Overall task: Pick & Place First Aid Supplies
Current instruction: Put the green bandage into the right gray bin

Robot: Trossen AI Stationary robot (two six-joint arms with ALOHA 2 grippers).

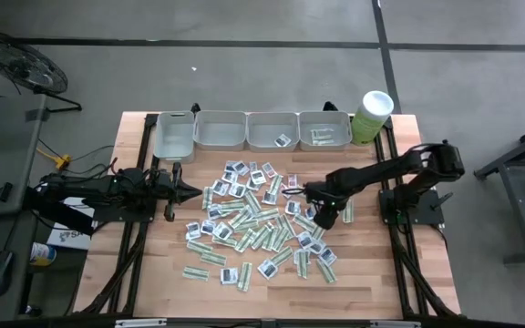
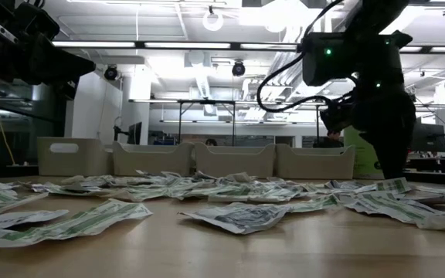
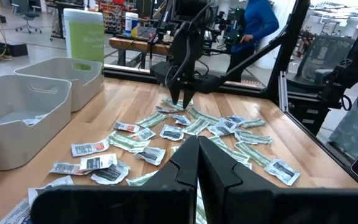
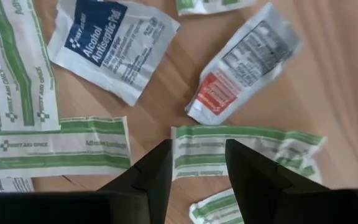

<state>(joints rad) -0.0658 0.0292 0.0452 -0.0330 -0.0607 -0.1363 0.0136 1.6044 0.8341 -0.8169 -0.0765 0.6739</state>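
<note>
Directly beneath the right pincer (image 4: 196, 165), whose fingers are standing apart and gripping nothing, a narrow green-striped white paper strip (image 4: 244, 149) is lying on the wooden table (image 4: 160, 93). Beside it are lying a blue-labelled alcohol pad sachet (image 4: 110, 43) and a red-marked white sachet (image 4: 244, 62). Away from the pile, the left pincer (image 3: 197, 163) is hovering closed.

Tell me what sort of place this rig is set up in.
Probably a robotics lab or workshop in an open industrial hall. Beyond the wooden table the low view shows exposed ceiling ducting and strip lights, and the left wrist view shows more workbenches and a person standing among equipment.
</note>
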